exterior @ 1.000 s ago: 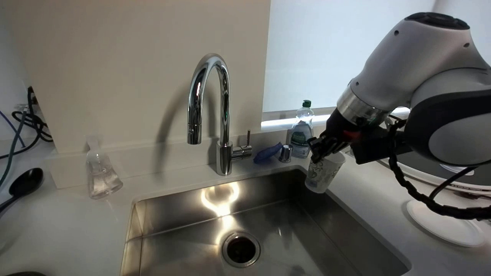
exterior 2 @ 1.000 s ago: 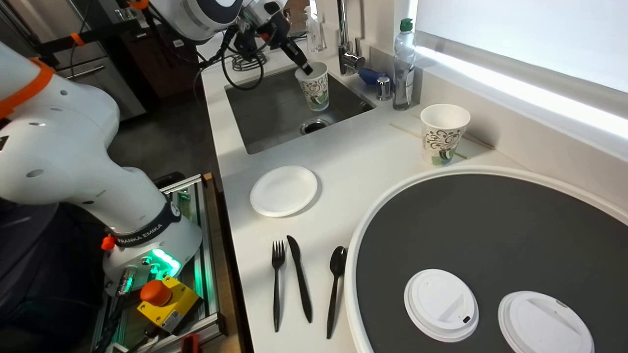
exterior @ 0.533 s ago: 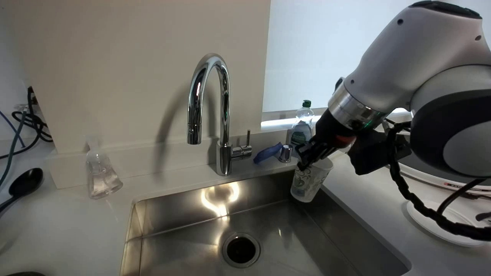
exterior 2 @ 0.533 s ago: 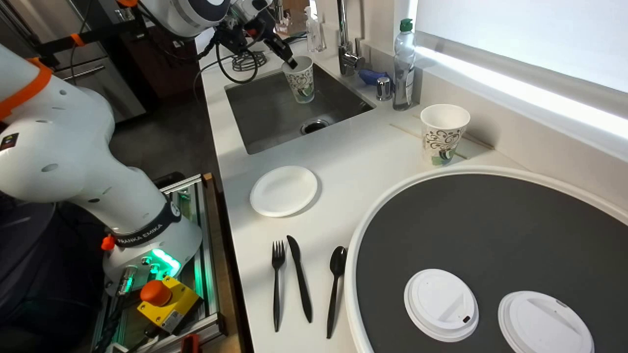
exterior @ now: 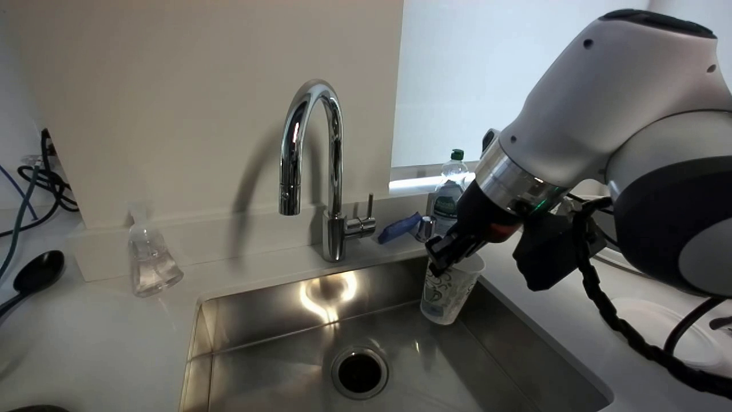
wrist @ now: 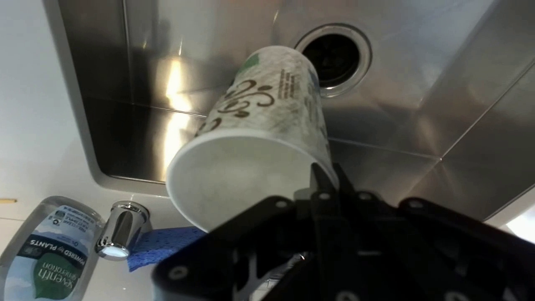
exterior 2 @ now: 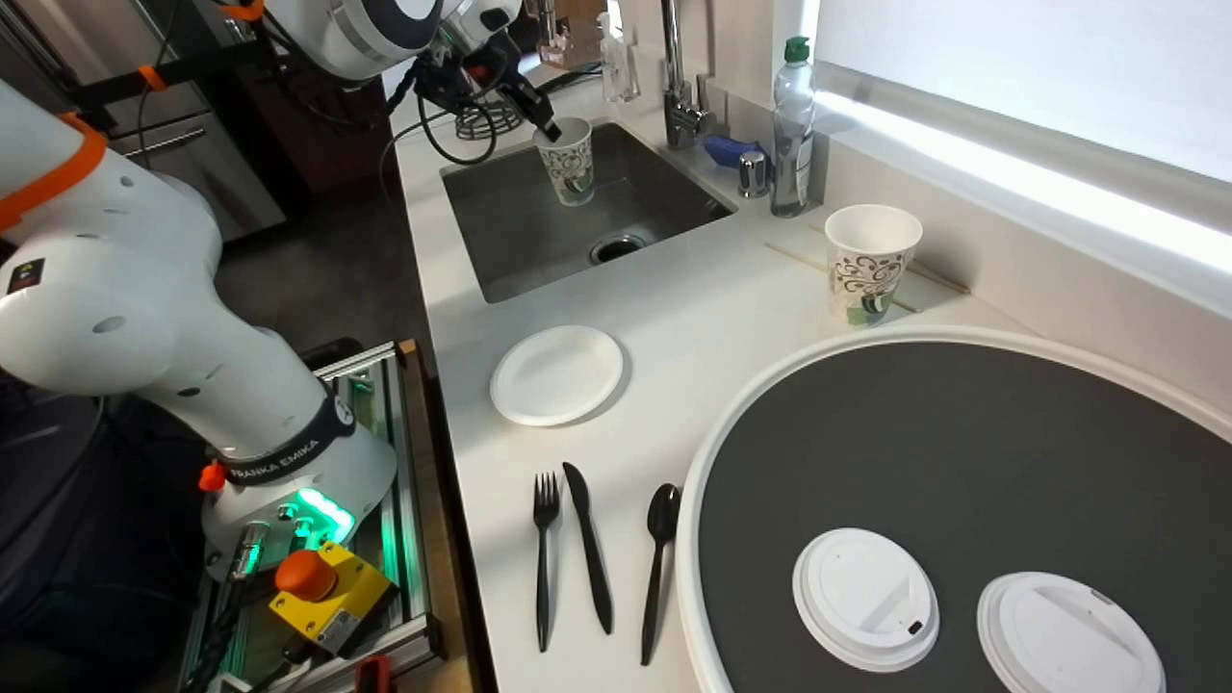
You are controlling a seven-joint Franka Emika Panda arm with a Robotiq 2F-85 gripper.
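A patterned paper cup (wrist: 271, 104) hangs slightly tilted inside the sink area in both exterior views, with its mouth up. My gripper (wrist: 325, 168) is shut on the cup's rim: one finger stands inside the mouth, the other outside the wall. From outside, the gripper (exterior: 436, 257) reaches down to the cup (exterior: 449, 297) from the upper right. The cup's inner wall looks white; its inner bottom is hidden. Below it lies the steel sink (exterior 2: 510, 241), with the round drain (wrist: 334, 58) off to one side of the cup.
A chrome faucet (exterior: 333, 171) rises behind the sink. Beside it stand a blue sponge (exterior: 398, 228), a metal cap (exterior 2: 753, 173) and a soap bottle (exterior 2: 794, 125). A second cup (exterior 2: 871, 260), white plate (exterior 2: 556, 375), black cutlery (exterior 2: 589, 549) and lids (exterior 2: 866, 597) lie on the counter side.
The gripper has carried the cup leftward in both exterior views, further over the sink and lower in the view facing the faucet. Its grip on the rim is unchanged.
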